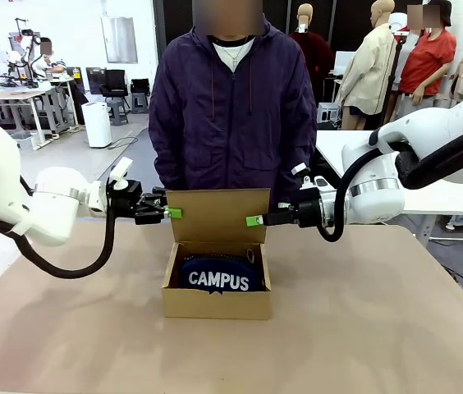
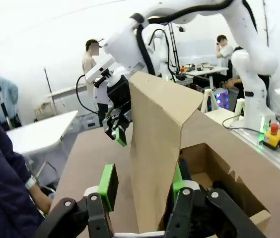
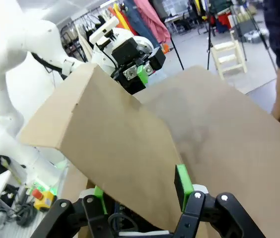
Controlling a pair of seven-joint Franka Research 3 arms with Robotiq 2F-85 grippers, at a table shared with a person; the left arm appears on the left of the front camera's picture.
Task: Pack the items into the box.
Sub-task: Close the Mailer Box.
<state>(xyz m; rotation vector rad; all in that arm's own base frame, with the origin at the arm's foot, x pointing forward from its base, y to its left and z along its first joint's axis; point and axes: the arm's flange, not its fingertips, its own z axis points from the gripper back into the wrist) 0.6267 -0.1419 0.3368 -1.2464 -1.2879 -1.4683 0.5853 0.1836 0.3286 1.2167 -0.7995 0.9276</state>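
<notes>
The brown cardboard box (image 1: 215, 304) sits mid-table with its flap lid (image 1: 217, 215) standing upright at the back. Inside lies the navy "CAMPUS" pouch (image 1: 217, 278). The utility knife and stapler are hidden or out of view. My left gripper (image 1: 172, 213) is at the flap's left edge and my right gripper (image 1: 254, 220) at its right edge. In the left wrist view the left gripper (image 2: 142, 181) is open, its green pads (image 2: 108, 184) straddling the flap (image 2: 155, 148). The right gripper (image 3: 140, 191) is likewise open astride the flap (image 3: 110, 144).
A person in a purple jacket (image 1: 231, 107) stands close behind the box at the far edge, arms down. The brown tabletop (image 1: 379, 312) spreads wide on both sides and in front of the box. A white table (image 1: 453, 193) stands at back right.
</notes>
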